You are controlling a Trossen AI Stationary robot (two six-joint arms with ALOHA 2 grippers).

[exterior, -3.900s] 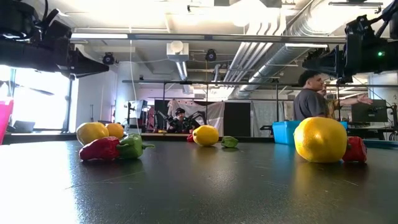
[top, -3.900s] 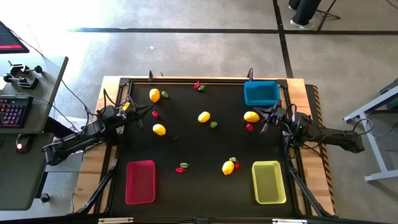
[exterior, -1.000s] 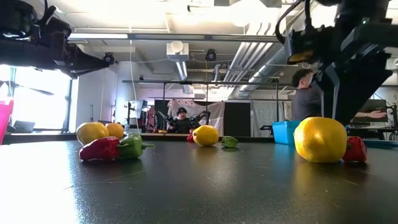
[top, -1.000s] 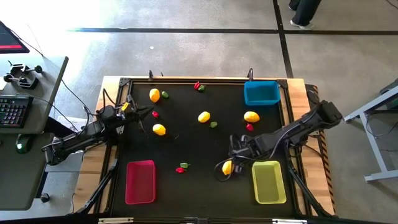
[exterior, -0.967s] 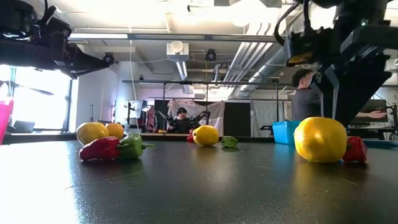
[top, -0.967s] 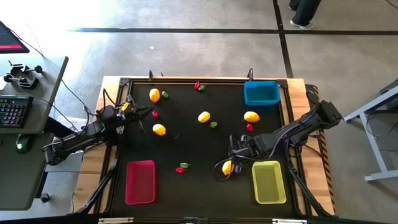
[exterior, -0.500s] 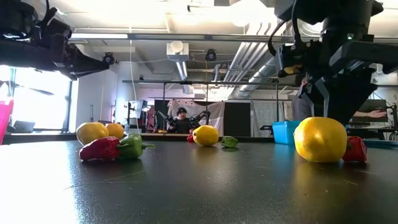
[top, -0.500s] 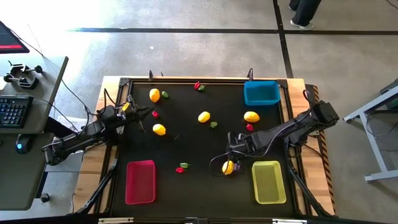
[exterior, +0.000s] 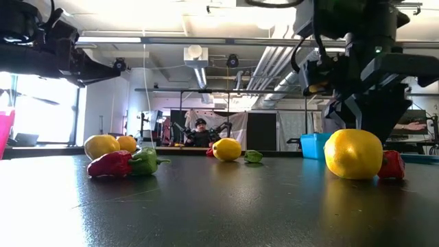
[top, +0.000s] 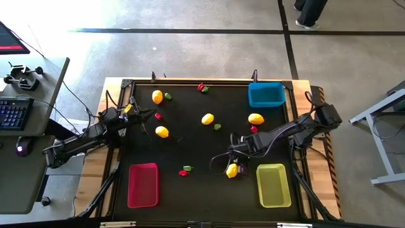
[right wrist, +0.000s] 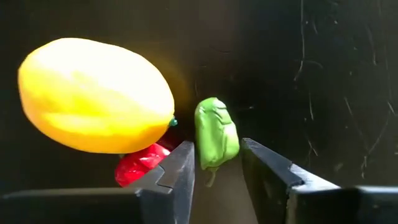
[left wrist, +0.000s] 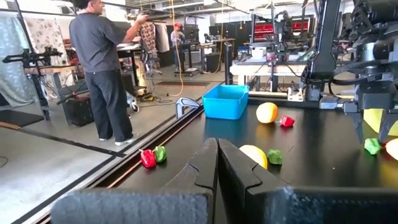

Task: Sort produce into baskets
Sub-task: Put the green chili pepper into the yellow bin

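My right gripper (top: pixel 233 159) is open, pointing down over a cluster near the yellow-green basket (top: pixel 273 185). The cluster is a yellow lemon (right wrist: pixel 93 93), a red piece (right wrist: pixel 140 165) and a small green piece (right wrist: pixel 216 132), all lying on the black table. In the right wrist view my right gripper's (right wrist: pixel 217 149) fingers stand on either side of the green piece; I cannot tell whether they touch it. My left gripper (top: pixel 152 115) is shut and empty, held above the table's far left. The pink-red basket (top: pixel 143 185) and the blue basket (top: pixel 266 95) hold nothing I can see.
Other lemons lie at the far left (top: pixel 157 96), left (top: pixel 162 132), middle (top: pixel 207 118) and far right (top: pixel 255 118). Small red and green pieces lie scattered, among them a pair near the front (top: pixel 185 170) and one at the far edge (top: pixel 202 87). A person stands beyond the table (left wrist: pixel 102 68).
My right gripper has gone in from the table's right edge and come down over the lemon cluster by the yellow-green basket. The lemon and the pieces beside it have stayed where they were.
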